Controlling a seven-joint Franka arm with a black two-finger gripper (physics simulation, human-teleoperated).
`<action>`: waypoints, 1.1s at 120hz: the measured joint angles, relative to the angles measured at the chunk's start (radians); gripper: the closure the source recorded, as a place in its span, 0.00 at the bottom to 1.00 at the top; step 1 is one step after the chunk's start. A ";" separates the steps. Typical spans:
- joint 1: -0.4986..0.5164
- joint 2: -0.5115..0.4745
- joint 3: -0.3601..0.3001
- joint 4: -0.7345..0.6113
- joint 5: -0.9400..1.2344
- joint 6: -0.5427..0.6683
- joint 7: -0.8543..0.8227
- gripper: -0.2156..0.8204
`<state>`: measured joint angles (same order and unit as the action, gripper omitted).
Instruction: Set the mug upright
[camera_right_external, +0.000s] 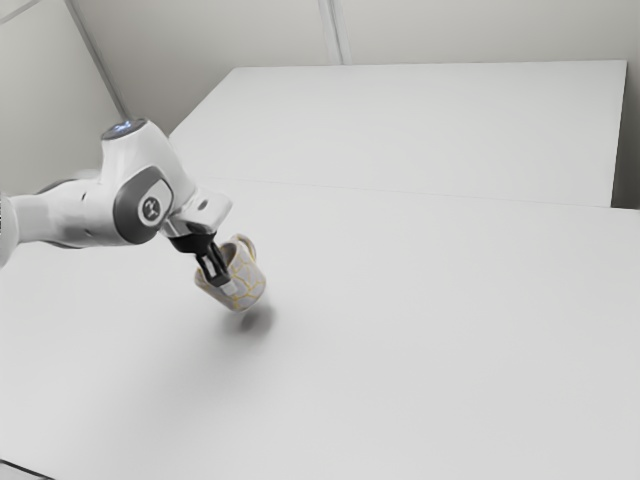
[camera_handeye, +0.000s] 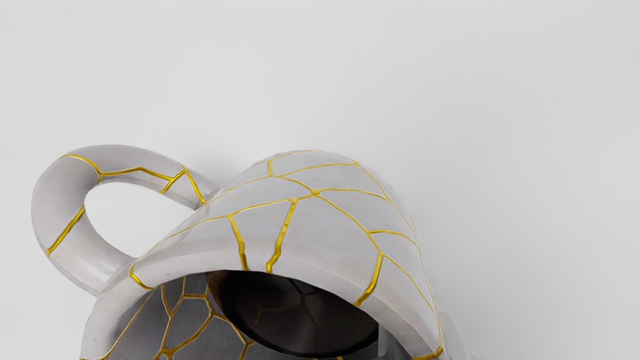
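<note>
The white mug with gold crack lines (camera_right_external: 248, 286) hangs tilted just above the table, its mouth facing the arm and its handle on the upper side in the exterior view. My gripper (camera_right_external: 224, 284) is shut on the mug's wall near the rim. In the wrist view the mug (camera_handeye: 325, 225) shows its side, its handle and part of its dark inside. There the gripper (camera_handeye: 421, 346) has one fingertip inside the rim and the other against the outer wall, both only partly visible. The rest of the mouth is cut off by the picture's edge.
A white table (camera_right_external: 420, 330) spreads under and around the mug, with a soft shadow below the mug. Another white surface (camera_right_external: 430, 130) lies beyond it, near pale walls. A dark cable (camera_right_external: 25, 470) shows at the exterior view's lower left corner.
</note>
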<state>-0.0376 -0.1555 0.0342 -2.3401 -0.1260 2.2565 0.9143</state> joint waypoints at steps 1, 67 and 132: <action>0.000 0.000 -0.003 -0.003 0.004 0.008 -0.002 0.97; 0.001 0.017 -0.067 -0.087 0.229 0.090 -0.235 0.97; 0.001 -0.008 -0.071 -0.090 0.244 0.074 -0.367 0.40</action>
<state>-0.0369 -0.1639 -0.0368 -2.4303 0.1176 2.3310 0.5470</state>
